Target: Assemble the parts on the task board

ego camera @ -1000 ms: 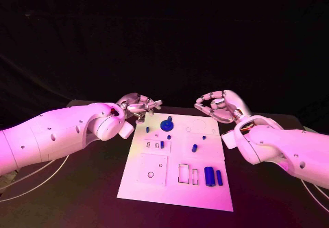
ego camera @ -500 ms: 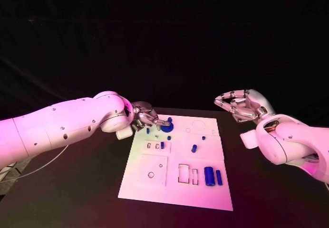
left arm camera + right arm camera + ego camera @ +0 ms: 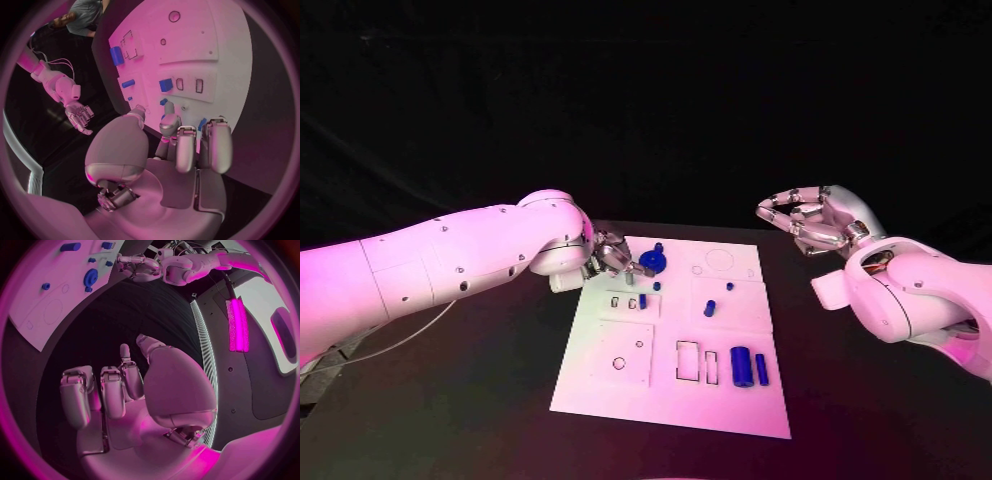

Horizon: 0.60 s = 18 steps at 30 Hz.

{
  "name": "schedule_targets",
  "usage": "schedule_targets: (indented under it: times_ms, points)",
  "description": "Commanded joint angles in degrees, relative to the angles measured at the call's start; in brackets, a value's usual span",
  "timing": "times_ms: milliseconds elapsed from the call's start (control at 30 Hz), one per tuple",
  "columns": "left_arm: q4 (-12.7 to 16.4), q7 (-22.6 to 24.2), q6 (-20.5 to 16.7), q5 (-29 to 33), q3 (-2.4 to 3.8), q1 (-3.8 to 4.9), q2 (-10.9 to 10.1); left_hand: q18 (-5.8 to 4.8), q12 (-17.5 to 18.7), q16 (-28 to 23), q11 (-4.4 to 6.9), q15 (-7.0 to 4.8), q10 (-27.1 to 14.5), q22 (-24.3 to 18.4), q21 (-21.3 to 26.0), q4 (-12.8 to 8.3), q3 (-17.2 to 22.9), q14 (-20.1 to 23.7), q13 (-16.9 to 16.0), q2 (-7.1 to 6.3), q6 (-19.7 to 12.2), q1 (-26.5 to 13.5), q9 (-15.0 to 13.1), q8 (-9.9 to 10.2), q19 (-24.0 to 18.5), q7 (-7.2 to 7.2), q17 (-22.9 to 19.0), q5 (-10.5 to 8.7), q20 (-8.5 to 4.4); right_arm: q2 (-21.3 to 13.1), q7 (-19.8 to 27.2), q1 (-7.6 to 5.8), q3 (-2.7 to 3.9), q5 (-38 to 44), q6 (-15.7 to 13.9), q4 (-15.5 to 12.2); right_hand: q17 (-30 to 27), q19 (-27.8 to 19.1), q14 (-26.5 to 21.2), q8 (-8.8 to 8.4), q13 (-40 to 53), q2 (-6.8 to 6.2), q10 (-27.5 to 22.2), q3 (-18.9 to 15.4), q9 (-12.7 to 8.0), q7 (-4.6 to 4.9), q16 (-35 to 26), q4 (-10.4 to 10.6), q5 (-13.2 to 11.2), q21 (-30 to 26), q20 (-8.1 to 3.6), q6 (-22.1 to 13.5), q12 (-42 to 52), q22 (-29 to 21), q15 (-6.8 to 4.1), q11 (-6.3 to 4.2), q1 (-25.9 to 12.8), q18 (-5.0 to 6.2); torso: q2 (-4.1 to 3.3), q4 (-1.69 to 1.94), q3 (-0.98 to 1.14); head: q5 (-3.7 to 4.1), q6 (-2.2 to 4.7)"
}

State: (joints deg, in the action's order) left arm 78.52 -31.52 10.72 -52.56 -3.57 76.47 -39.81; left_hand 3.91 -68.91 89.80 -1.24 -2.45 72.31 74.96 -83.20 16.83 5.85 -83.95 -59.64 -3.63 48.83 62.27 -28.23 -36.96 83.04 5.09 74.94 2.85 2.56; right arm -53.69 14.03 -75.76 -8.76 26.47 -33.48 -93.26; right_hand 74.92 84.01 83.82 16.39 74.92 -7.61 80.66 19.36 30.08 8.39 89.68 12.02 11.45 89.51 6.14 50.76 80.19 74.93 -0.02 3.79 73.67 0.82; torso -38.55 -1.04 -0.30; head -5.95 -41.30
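Note:
The white task board [image 3: 672, 400] lies in the middle of the black table. On it are a blue gear [image 3: 651, 262] at the far left, small blue pegs [image 3: 728, 288] in the middle and two blue cylinders [image 3: 740, 369] at the near right. My left hand [image 3: 615, 262] hovers low over the board's far left corner, right beside the gear, with fingers [image 3: 187, 145] bent forward and thumb apart, nothing plainly between them. My right hand [image 3: 812, 220] is raised off the board's far right side, its fingers [image 3: 112, 390] curled in on nothing.
Bare black table [image 3: 473, 400] surrounds the board on both sides. Several empty outlined slots [image 3: 687, 362] mark the board's near half. A cable [image 3: 401, 340] trails under my left arm. In the right wrist view the board's corner [image 3: 37, 315] and my left hand [image 3: 140, 267] appear.
My left hand has come from beyond the board's far left corner in over it beside the gear. My right hand has drawn away to the right, off the board.

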Motion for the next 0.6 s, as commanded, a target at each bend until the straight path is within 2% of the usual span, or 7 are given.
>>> schedule_targets:
  times_ms: [33, 300, 333, 600]
  points:
    - [-0.5, -2.1, 2.6, -1.1, -0.15, 0.14, 0.6, -0.96, 0.0, 0.2, 0.31, -0.26, 0.0, 0.2, -0.2, 0.0, -0.4, -6.1, 0.3, 0.07, -0.3, 0.3, -0.1, -0.3, 0.5, 0.09, 15.1, -0.03, 0.00, -0.1, -0.6, -0.01, -0.01, 0.7, 0.9, 0.0, 13.7, 5.4, 5.8, 0.26, 4.4, -0.25, -0.2, 0.0, 0.1, 0.08, -0.1, 0.3, 0.3, -0.3, -0.31, -0.4, -0.2, 14.5, -0.21, -0.01, 0.5, -0.58, -0.03, -0.04, -0.01, -0.09, -0.36]
    - [-1.6, -2.2, 3.8, -1.0, -0.92, 0.11, 2.1, -1.02, 0.4, 0.2, 0.29, -0.25, -0.3, 0.6, -0.4, 0.0, -0.5, -6.1, 0.7, 0.09, -0.4, 0.3, -0.1, -0.3, 0.7, 0.11, 15.1, -0.02, 0.01, -0.2, -0.9, -0.01, -0.03, 1.0, 0.8, 0.1, 13.7, 5.5, 5.8, 0.27, 4.3, -0.32, -0.2, 0.0, 0.1, 0.11, -0.1, 0.3, 0.5, -0.3, -0.30, -0.5, -0.2, 14.5, -0.19, 0.02, 0.5, -0.59, -0.13, -0.16, -0.08, -0.20, -0.49]
    - [-1.7, -2.2, 3.8, -1.0, -0.98, 0.10, 2.3, -1.02, 0.4, 0.2, 0.29, -0.25, -0.3, 0.6, -0.4, 0.0, -0.5, -6.1, 0.7, 0.09, -0.4, 0.3, -0.1, -0.3, 0.7, 0.11, 15.1, -0.02, 0.01, -0.2, -0.9, -0.01, -0.03, 1.0, 0.8, 0.1, 13.7, 5.5, 5.8, 0.27, 4.3, -0.32, -0.2, 0.0, 0.1, 0.11, -0.1, 0.3, 0.5, -0.3, -0.30, -0.5, -0.2, 14.5, -0.19, 0.02, 0.5, -0.59, -0.12, -0.15, -0.06, -0.22, -0.70]
    - [-2.2, -2.0, 4.0, -0.8, -1.14, 0.08, 3.0, -1.07, 0.2, 0.2, 0.26, -0.20, -0.3, 0.8, -0.5, 0.0, -0.2, -6.1, 0.5, 0.55, -0.5, 0.7, -0.5, -0.5, 0.8, 0.12, 15.1, -0.01, 0.06, 0.0, -1.0, 0.01, -0.05, 1.0, 0.9, 0.3, 13.7, 5.4, 5.8, 0.27, 4.3, -0.33, -0.2, 0.0, 0.1, 0.13, -0.1, 0.3, 0.5, -0.4, -0.29, -0.6, -0.2, 14.5, -0.18, 0.03, 0.5, -0.56, -0.06, -0.05, 0.04, -0.24, -0.96]
